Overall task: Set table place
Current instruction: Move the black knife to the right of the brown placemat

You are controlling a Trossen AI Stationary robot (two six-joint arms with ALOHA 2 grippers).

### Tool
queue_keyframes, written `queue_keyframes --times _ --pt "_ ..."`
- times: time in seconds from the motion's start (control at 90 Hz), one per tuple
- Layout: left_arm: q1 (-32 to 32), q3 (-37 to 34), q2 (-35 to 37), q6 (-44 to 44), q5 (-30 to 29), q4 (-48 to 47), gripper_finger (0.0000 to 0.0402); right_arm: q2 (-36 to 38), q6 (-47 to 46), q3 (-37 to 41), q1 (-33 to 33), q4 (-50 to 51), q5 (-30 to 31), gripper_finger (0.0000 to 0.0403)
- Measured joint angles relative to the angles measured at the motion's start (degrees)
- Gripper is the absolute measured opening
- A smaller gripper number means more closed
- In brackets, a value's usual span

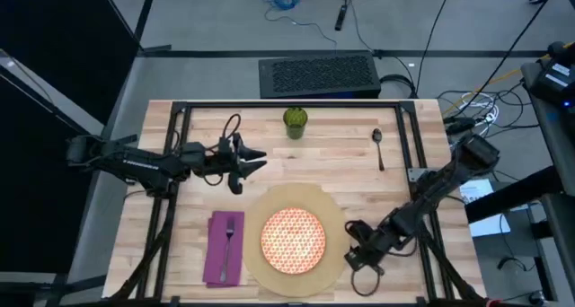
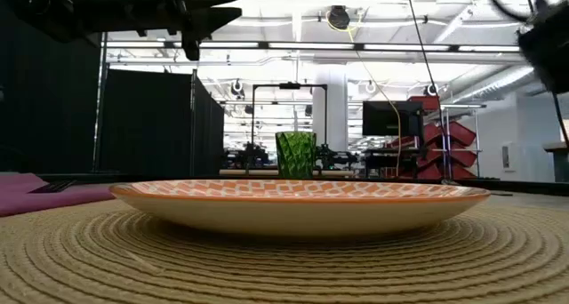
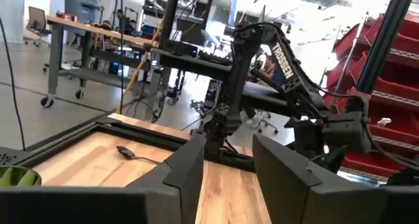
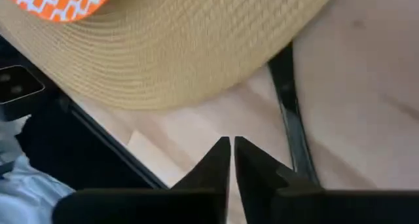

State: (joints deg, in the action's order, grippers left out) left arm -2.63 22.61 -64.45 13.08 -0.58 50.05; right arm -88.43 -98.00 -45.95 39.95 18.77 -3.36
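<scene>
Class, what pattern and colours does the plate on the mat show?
The plate shows an orange-and-white lattice pattern, clearest in the high view.

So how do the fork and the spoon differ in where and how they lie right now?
The fork lies on the purple napkin, left of the mat; the spoon lies on bare table at the far right, away from the setting. The fork sits beside the plate; the spoon is nearer the green cup. Both are metal, lie lengthwise front to back, and neither pincer touches them.

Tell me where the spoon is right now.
In the high view the spoon lies on the bare table at the far right, to the right of the green cup and apart from the mat.
</scene>
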Motion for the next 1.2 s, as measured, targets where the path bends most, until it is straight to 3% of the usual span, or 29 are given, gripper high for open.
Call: queue_keyframes --times 0.522,0.867,1.2 --pt "0.01 0.00 0.00 -0.04 0.02 -0.01 0.0118 -5.91 4.31 -0.02 -2.82 -1.77 -7.06 0.0000" --pt "0.02 0.00 0.00 -0.04 0.13 -0.03 0.0118 -6.94 6.10 -0.29 -6.35 0.94 -5.52 0.0000" --pt "0.02 0.00 0.00 -0.01 0.49 -0.03 0.0118 -6.78 3.23 -0.48 -7.92 11.17 -3.49 0.0000"
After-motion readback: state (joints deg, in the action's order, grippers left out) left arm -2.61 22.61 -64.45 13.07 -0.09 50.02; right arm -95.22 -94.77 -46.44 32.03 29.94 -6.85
